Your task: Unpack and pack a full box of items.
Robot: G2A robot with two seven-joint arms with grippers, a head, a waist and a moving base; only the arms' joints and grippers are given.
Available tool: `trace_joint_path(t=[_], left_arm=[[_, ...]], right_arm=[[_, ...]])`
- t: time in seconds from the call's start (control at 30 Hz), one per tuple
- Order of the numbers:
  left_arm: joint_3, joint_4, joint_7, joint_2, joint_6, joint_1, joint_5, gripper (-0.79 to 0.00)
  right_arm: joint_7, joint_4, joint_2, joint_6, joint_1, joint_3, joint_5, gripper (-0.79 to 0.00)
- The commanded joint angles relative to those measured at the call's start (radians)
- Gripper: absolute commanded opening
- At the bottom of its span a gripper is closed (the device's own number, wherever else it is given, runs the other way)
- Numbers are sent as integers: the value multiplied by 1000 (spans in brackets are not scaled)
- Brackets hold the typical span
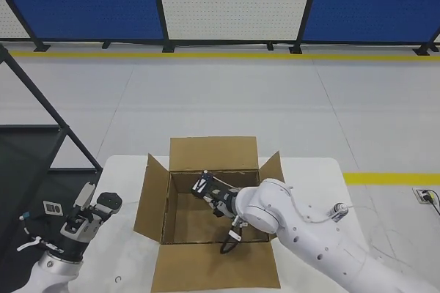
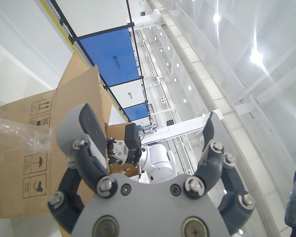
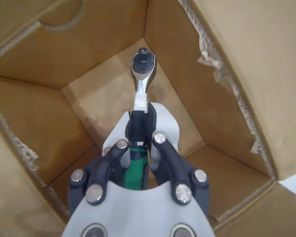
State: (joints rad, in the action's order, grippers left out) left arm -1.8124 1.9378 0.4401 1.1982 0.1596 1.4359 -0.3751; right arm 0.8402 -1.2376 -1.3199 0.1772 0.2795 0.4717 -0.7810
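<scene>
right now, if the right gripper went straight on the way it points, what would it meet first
Likely the cardboard box floor near its corner; the ratchet wrench held in the right gripper would touch first. Depth is unclear.

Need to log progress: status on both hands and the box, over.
Right hand shut on ratchet wrench, down inside open box. Left hand open, empty, outside the box. Flaps folded out, opening unobstructed.

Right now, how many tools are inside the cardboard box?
1. A ratchet wrench, held by the right gripper, is inside the box. The gripper hides part of the floor, so more may lie there.
</scene>
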Motion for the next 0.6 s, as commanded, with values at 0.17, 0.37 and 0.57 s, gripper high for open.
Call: trace_joint_path(t=[0.17,0.37,0.57], left_arm=[[0,0,0,0,0,0,0,0],[0,0,0,0,0,0,0,0],[0,0,0,0,0,0,0,0]], right_arm=[[-59,220,-77,78,-39,-45,66,-785],[-101,373,-150,120,-74,-86,75,-785],[-76,481,-221,93,-97,-128,47,-785]])
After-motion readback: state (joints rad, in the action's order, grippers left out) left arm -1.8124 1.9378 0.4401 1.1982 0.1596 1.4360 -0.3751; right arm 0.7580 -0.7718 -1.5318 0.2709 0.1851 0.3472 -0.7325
